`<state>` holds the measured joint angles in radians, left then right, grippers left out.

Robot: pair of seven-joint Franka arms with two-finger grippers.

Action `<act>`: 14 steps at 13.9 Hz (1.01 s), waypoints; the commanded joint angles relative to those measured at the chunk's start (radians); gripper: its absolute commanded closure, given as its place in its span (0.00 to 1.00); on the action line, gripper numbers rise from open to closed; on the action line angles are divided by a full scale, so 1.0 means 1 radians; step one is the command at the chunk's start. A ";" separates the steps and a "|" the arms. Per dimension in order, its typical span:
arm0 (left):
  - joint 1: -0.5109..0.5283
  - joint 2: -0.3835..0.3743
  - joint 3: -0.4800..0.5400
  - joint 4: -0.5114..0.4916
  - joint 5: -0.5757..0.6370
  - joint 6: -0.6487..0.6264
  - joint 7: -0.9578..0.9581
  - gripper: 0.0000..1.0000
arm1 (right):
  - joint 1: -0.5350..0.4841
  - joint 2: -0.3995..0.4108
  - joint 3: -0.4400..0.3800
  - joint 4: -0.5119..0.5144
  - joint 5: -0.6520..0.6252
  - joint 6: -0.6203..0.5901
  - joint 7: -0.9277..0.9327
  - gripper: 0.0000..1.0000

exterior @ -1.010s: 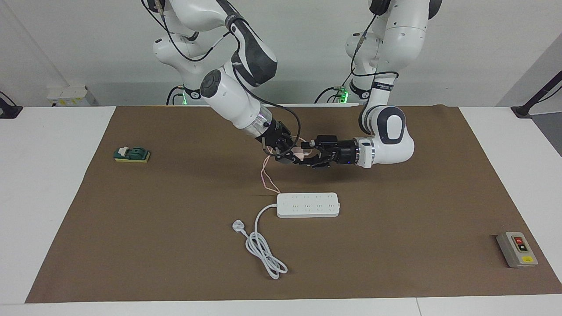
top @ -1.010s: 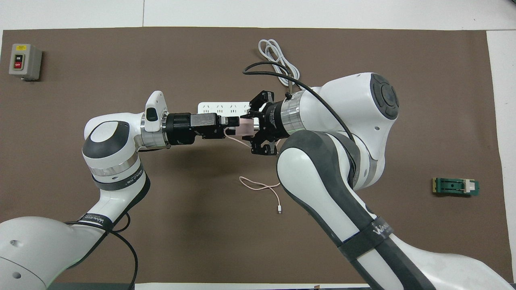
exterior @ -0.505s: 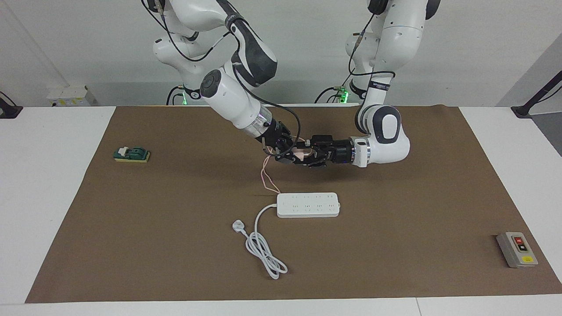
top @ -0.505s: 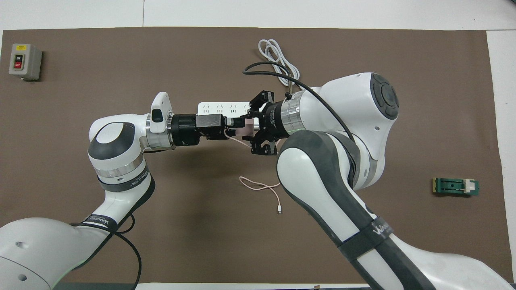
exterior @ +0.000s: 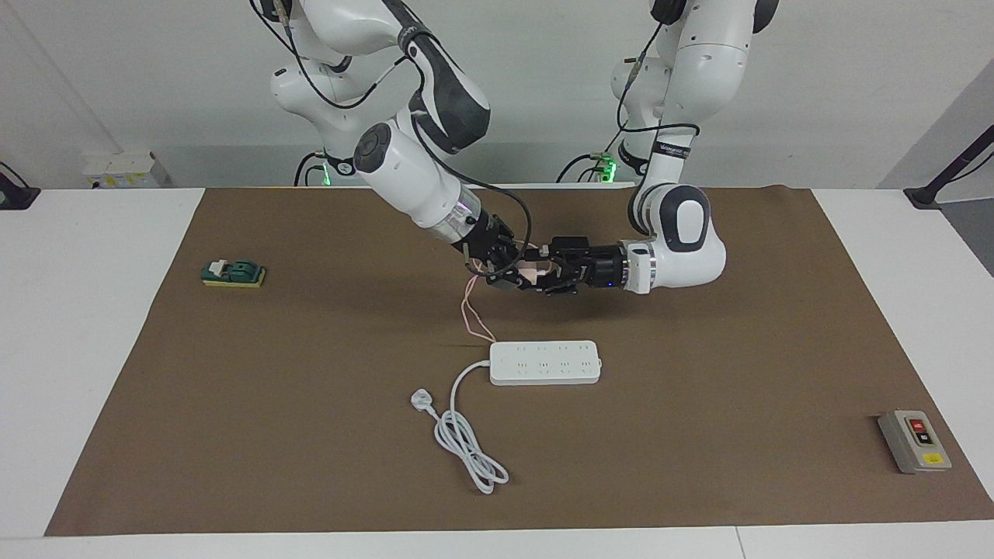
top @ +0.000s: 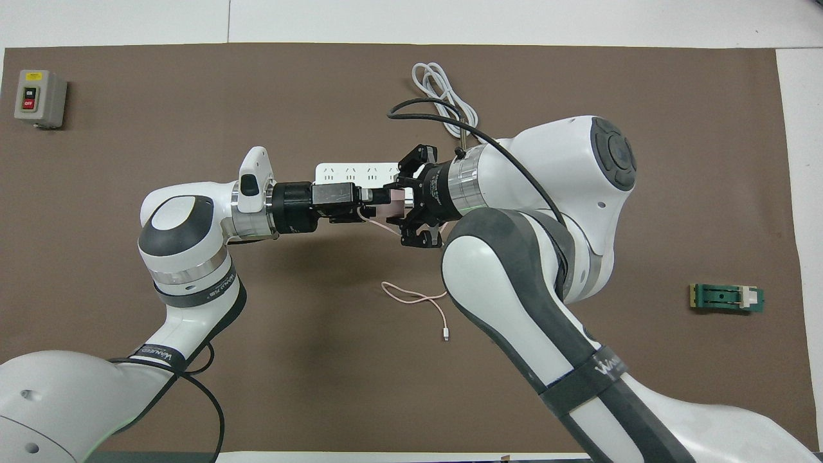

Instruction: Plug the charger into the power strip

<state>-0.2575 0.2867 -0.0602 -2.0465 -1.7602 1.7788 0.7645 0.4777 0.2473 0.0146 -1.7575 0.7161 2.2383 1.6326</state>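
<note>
The right end effector clenches the light, rigid pale-pink cube charger (exterior: 533, 272) mid-air; grip its flat sides.

I see the pale-pink cube charger (exterior: 533, 271) held up in the air over the mat, its thin pink cable (top: 416, 298) trailing down. The long white power strip (exterior: 544, 362) lies flat mid-table, sockets up.

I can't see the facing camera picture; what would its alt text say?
Two white robot arms meet in mid-air over a brown mat, the right gripper and left gripper both at a small pink charger whose cable dangles. The power strip lies on the mat with nothing plugged in.
</note>
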 commanded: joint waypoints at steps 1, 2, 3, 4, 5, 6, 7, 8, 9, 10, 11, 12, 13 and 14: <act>-0.017 -0.049 0.013 -0.055 -0.025 0.022 0.022 0.05 | -0.013 -0.002 0.007 0.000 -0.015 -0.009 -0.011 1.00; -0.017 -0.049 0.013 -0.057 -0.025 0.024 0.022 0.05 | -0.013 -0.002 0.007 0.000 -0.015 -0.009 -0.011 1.00; -0.017 -0.050 0.013 -0.057 -0.025 0.027 0.025 0.05 | -0.013 -0.002 0.007 0.000 -0.015 -0.009 -0.011 1.00; -0.017 -0.049 0.013 -0.057 -0.025 0.030 0.025 0.07 | -0.013 -0.002 0.007 0.001 -0.015 -0.009 -0.011 1.00; -0.017 -0.049 0.013 -0.055 -0.025 0.034 0.027 0.15 | -0.013 -0.002 0.007 0.000 -0.015 -0.009 -0.011 1.00; -0.017 -0.049 0.014 -0.055 -0.025 0.034 0.027 0.22 | -0.013 -0.002 0.007 0.000 -0.015 -0.009 -0.011 1.00; -0.017 -0.047 0.014 -0.054 -0.025 0.037 0.027 0.32 | -0.013 -0.002 0.007 0.001 -0.015 -0.009 -0.011 1.00; -0.017 -0.047 0.014 -0.052 -0.025 0.039 0.029 0.40 | -0.014 -0.002 0.007 0.000 -0.015 -0.009 -0.011 1.00; -0.017 -0.047 0.016 -0.050 -0.025 0.039 0.029 0.51 | -0.013 -0.002 0.007 0.001 -0.015 -0.009 -0.011 1.00; -0.016 -0.047 0.016 -0.050 -0.025 0.042 0.029 0.64 | -0.014 -0.002 0.007 0.001 -0.015 -0.009 -0.011 1.00; -0.017 -0.046 0.014 -0.050 -0.025 0.050 0.039 0.72 | -0.014 -0.002 0.007 0.001 -0.015 -0.009 -0.011 1.00; -0.016 -0.046 0.014 -0.050 -0.025 0.050 0.042 0.97 | -0.014 -0.002 0.007 0.001 -0.015 -0.009 -0.011 1.00; -0.017 -0.046 0.014 -0.052 -0.025 0.051 0.042 1.00 | -0.014 -0.002 0.007 0.001 -0.015 -0.009 -0.011 1.00; -0.016 -0.047 0.013 -0.052 -0.025 0.048 0.042 1.00 | -0.013 -0.002 0.007 0.001 -0.015 -0.009 -0.011 1.00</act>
<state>-0.2578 0.2700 -0.0581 -2.0690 -1.7606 1.8100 0.8095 0.4766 0.2471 0.0137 -1.7559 0.7166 2.2358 1.6340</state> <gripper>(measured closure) 0.683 0.502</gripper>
